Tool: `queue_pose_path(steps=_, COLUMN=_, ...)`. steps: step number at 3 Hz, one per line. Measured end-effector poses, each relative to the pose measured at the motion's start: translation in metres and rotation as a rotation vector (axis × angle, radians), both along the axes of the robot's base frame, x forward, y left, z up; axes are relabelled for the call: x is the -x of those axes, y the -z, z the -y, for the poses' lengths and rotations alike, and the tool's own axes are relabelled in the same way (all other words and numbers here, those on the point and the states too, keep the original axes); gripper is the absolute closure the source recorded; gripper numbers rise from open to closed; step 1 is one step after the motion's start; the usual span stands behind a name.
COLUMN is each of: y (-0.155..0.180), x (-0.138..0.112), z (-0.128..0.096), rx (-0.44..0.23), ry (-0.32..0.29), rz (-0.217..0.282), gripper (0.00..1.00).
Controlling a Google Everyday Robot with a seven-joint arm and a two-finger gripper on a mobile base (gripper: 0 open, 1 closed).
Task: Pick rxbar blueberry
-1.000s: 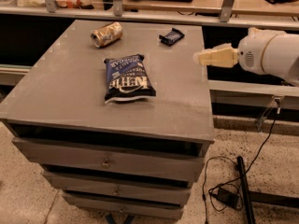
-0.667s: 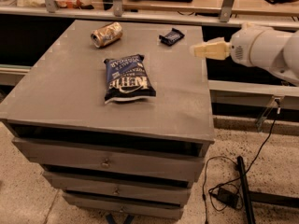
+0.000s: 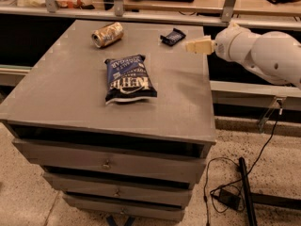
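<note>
Single view, set high in front of the bench (image 3: 66,88), tilted down toward its far edge. Mid range: whole top, drawer fronts (image 3: 108,164) and floor (image 3: 263,145) in frame. Gripper (image 3: 192,46) at 2 o'clock over the top, arm (image 3: 263,55) at the 3 o'clock edge.

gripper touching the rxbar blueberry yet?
Apart. Camera view shows a strip of bare tabletop between the rxbar blueberry and the gripper beside it.

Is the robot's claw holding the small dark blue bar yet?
No, the rxbar blueberry lies flat on the table near its far edge, while the gripper hangs just to its right, apart from it.
</note>
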State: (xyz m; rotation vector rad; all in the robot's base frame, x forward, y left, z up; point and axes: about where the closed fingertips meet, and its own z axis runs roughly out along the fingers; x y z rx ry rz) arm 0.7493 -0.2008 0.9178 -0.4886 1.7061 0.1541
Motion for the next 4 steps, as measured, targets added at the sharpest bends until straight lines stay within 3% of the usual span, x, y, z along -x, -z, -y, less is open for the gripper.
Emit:
queue_pose_path(steps=1, y=0.012, x=-0.030, z=-0.008, rx=-0.002, ry=0.027, rz=0.013, gripper=0.00)
queue_pose_path(steps=2, y=0.015, x=-0.047, z=-0.035, rx=-0.032, ry=0.039, rz=-0.011, gripper=0.00)
queue_pose_path(steps=3, y=0.024, x=-0.067, z=-0.066, rx=-0.060, ry=0.057, rz=-0.065, gripper=0.00)
queue_pose_path(steps=4, y=0.042, x=-0.089, z=-0.072, rx=-0.027, ry=0.098, rz=-0.120, gripper=0.00)
